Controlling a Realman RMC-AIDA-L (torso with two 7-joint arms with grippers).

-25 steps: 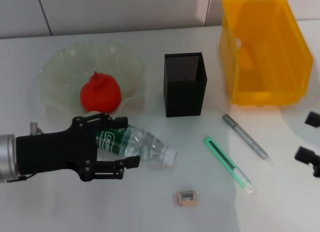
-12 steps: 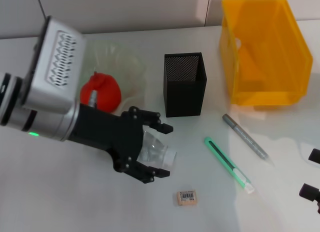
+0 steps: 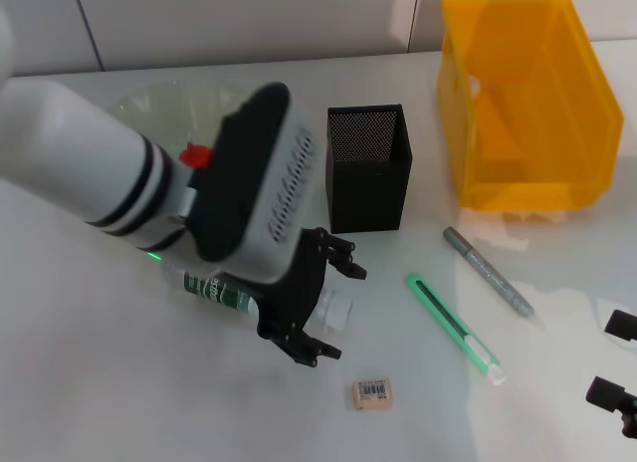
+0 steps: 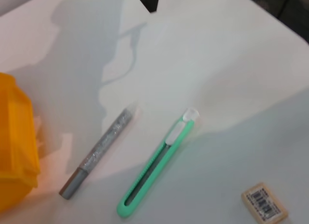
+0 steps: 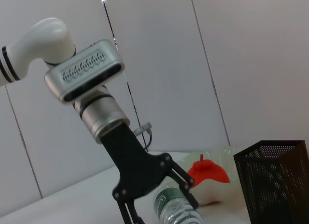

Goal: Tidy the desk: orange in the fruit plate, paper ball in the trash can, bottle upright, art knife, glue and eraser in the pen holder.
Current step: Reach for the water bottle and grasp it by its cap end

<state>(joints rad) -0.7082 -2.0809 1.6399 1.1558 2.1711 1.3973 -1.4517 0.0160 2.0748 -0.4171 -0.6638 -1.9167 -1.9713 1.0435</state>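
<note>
Worktop [image 3: 90, 382]: white, with a pale wall behind.
Left claw [image 3: 320, 301]: fingers spread on either side of the bottle's cap end, not clenched.
Bottle [image 3: 224, 295]: lying on its side, mostly under the left arm.
Eraser [image 3: 371, 393]: just beside the claw, on the near side.
Art knife [image 3: 453, 329]: lying flat, right of the claw.
Silver pen [image 3: 488, 272]: beside the knife.
Pen holder [image 3: 367, 168]: upright behind the claw.
Orange [image 3: 194, 155]: in the fruit plate [image 3: 149, 104].
Trash can [image 3: 528, 104]: far right corner.
Right claw [image 3: 617, 377]: at the right edge; grip cannot be told.

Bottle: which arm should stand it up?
Left. The left gripper is open around the lying bottle near its cap end; the right gripper sits at the table's far right edge.
</note>
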